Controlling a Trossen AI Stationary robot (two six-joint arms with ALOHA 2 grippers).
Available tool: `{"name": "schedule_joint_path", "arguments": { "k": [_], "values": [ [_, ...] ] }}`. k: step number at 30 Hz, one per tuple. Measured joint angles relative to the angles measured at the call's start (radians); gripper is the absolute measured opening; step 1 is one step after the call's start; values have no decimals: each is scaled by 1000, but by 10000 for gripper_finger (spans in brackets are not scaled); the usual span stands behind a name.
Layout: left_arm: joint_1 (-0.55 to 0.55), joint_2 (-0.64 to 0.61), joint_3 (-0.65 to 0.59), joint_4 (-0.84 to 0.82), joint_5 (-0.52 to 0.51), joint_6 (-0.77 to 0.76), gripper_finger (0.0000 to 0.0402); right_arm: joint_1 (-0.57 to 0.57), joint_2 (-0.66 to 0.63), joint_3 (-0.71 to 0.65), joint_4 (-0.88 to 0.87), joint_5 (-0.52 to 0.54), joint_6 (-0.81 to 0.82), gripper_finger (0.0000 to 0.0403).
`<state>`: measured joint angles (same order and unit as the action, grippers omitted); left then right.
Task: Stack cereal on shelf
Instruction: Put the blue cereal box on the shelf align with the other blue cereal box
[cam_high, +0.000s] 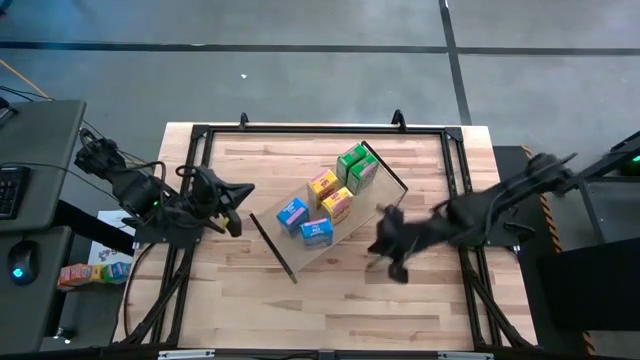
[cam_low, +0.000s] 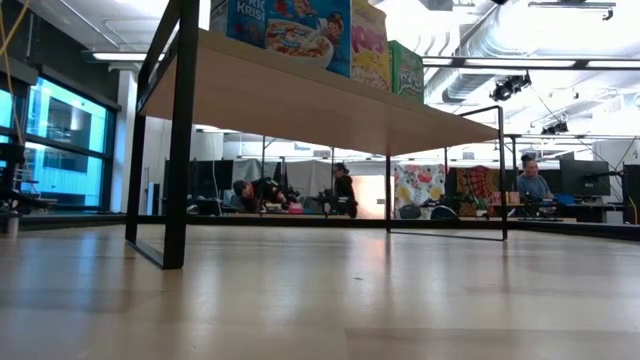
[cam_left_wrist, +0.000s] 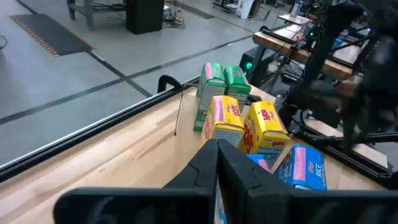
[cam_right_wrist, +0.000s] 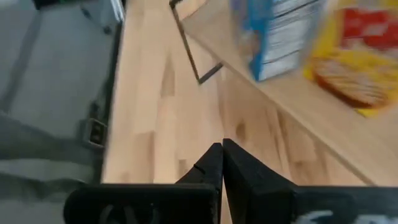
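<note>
Two dark grippers, both clenched on nothing: the left gripper (cam_left_wrist: 219, 163) has its fingers pressed flat together, hanging over the plank-patterned wooden tabletop (cam_high: 240, 290) just off the left end of the shelf, and the right gripper (cam_right_wrist: 222, 163) is likewise pinched tight beside the shelf's right end. Between them lies the long light-wood shelf (cam_high: 352, 232) with thin dark end panels, set diagonally across the table. Six small cereal boxes stand upright on it in pairs: two blue boxes (cam_high: 303, 221) nearest the left arm, two yellow boxes (cam_high: 330, 195) in the middle, and two green boxes (cam_high: 357, 167) at the far end.
</note>
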<state>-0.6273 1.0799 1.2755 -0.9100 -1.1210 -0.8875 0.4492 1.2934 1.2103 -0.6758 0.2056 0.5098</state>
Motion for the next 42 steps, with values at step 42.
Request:
{"name": "schedule_joint_path", "arguments": {
  "k": [42],
  "values": [
    [8,-14,0,-14,-11,1,0,-65,478,314,114,386,-518,0]
  ]
}}
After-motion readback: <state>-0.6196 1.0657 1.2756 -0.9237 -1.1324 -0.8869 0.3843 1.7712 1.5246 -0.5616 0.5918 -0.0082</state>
